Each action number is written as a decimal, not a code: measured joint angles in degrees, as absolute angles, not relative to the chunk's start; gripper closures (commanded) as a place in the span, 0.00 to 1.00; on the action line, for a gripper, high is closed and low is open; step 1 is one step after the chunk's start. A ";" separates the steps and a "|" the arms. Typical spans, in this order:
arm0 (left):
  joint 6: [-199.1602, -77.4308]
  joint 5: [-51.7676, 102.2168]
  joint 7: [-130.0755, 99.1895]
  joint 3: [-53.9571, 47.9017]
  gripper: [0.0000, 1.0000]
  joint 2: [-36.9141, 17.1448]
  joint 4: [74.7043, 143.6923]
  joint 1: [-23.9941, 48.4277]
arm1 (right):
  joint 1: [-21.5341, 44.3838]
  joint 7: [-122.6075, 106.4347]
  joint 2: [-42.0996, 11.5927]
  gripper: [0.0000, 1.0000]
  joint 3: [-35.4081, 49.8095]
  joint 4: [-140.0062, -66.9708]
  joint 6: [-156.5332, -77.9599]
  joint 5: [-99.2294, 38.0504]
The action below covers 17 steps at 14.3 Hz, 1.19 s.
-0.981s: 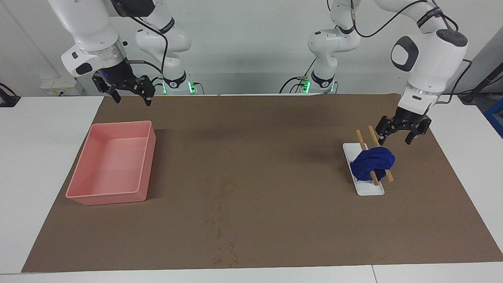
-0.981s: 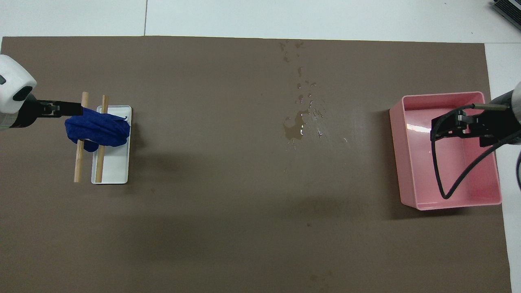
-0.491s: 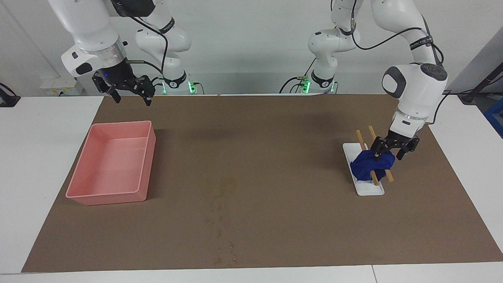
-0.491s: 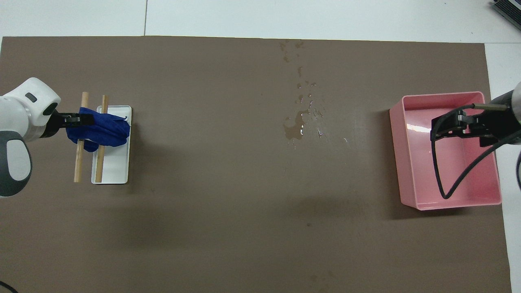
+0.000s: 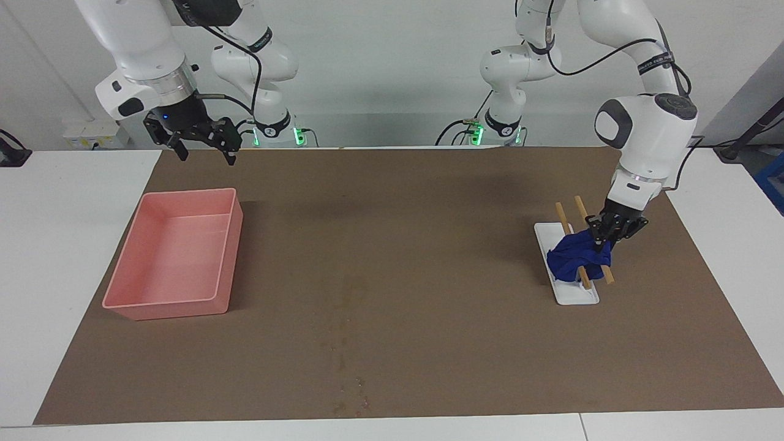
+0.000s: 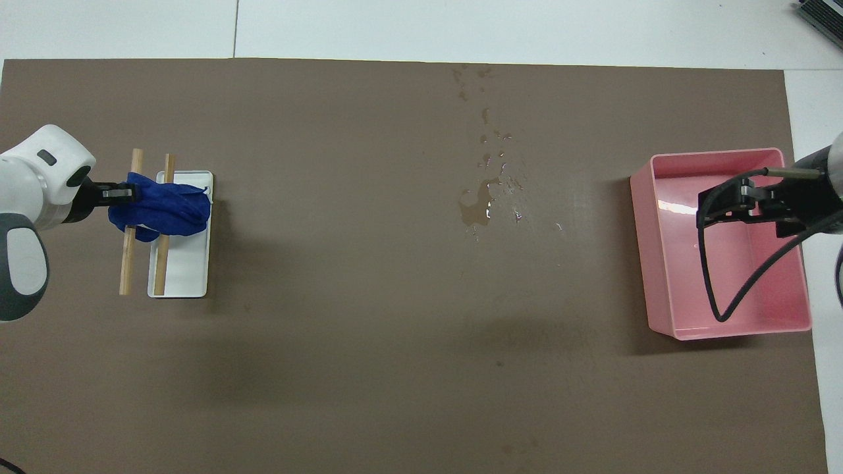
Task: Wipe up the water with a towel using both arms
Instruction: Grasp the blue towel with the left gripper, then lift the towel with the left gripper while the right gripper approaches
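Note:
The blue towel [image 5: 574, 260] lies bunched over two wooden sticks [image 5: 560, 214] on a small white tray [image 5: 579, 295], toward the left arm's end of the mat. It also shows in the overhead view [image 6: 168, 209]. My left gripper [image 5: 605, 239] is down at the towel's edge, shut on the cloth; it also shows in the overhead view [image 6: 124, 195]. The water [image 5: 343, 343] is a trail of dark blotches across the middle of the mat, with a small puddle [image 6: 479, 209]. My right gripper [image 5: 207, 156] waits open and empty in the air over the pink tub [image 6: 658, 263].
The pink tub [image 5: 177, 251] stands empty toward the right arm's end of the brown mat [image 5: 429, 214]. The water trail runs to the mat's edge farthest from the robots. White table surrounds the mat.
My left gripper has come down from above the sticks onto the towel and its fingers have closed on the cloth. The right arm has not moved.

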<state>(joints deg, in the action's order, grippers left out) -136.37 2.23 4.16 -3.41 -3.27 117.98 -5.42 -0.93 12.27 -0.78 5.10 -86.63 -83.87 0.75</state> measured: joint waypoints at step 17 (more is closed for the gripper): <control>-114.44 21.85 -65.49 -15.25 1.00 1.18 100.41 -3.98 | 5.12 61.89 -0.84 0.02 5.55 -87.08 -90.29 -11.68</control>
